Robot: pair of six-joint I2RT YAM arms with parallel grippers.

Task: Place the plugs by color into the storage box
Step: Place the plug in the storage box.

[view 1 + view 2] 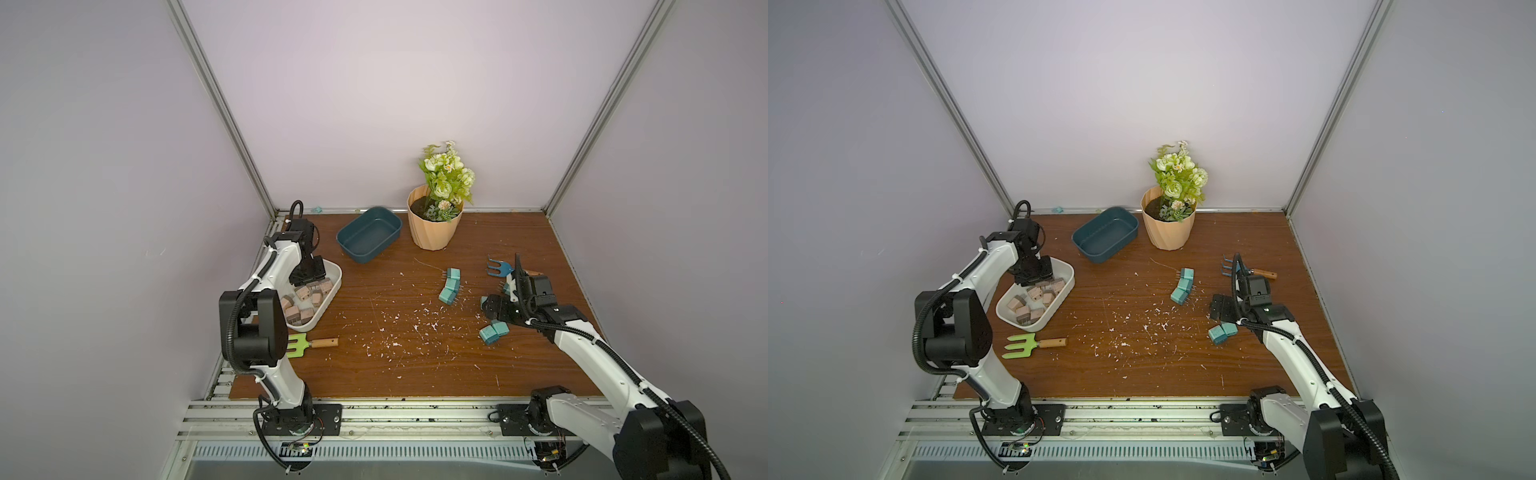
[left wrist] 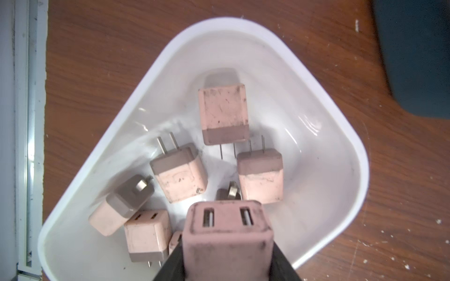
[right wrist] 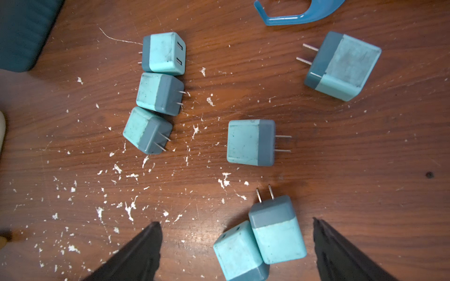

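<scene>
left gripper (image 2: 227,265) clamped pink plug (image 2: 226,233) over tray (image 2: 316,121), jaws half-closed | right gripper (image 3: 236,223) stood wide, empty | risk: touching teal plugs (image 3: 275,233) could snag together

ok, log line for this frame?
left jaws: shut on pink plug over white tray | right jaws: open over two teal plugs on table | blue tray: no plugs seen

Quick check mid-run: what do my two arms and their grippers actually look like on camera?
The left arm and right arm have white link shells with black joint housings and black base mounts. A black corrugated cable hose runs along each, fastened with white ties. The left gripper and right gripper are black, with tapered, wedge-shaped fingers.
</scene>
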